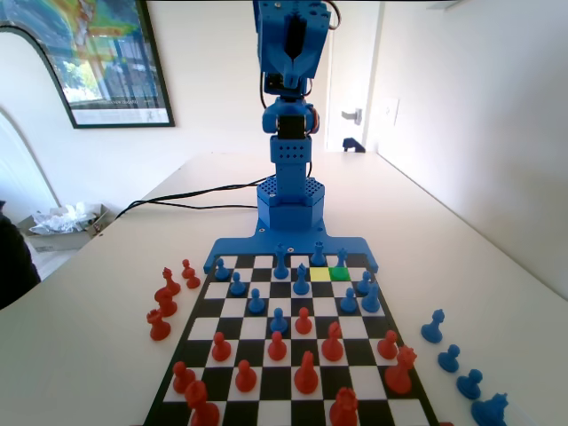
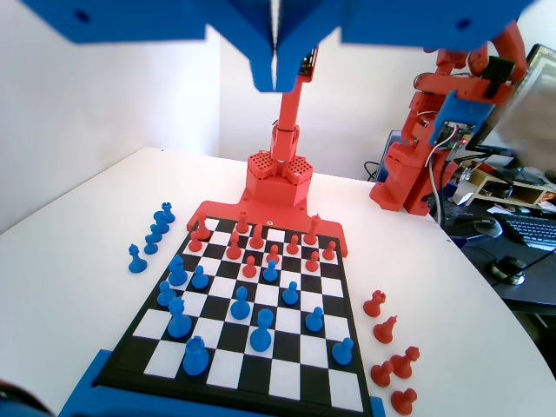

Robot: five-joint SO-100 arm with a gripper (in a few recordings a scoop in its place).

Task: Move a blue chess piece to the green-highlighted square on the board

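The board [image 1: 232, 307] lies on a white table, one edge at the foot of my blue arm [image 1: 290, 142]. The green-highlighted square [image 1: 339, 273] is in the second row from the arm, beside a yellow square [image 1: 319, 274]. Nothing stands on either. Several short blue chess pieces stand nearby: one [image 1: 342, 258] just behind the green square and others [image 1: 364, 283] [image 1: 302, 281] to its right and left. In the wrist view, my gripper [image 2: 276, 80] hangs high above the board's near end [image 2: 287, 382], jaws pressed together and holding nothing. Blue pieces [image 2: 261, 334] stand below it.
Red pieces [image 1: 306, 374] fill the board's near half in the fixed view. Several taken red pieces [image 1: 166, 300] stand on the table left of the board, and several blue ones [image 1: 450, 358] to its right. A black cable [image 1: 195, 197] runs to the arm's base.
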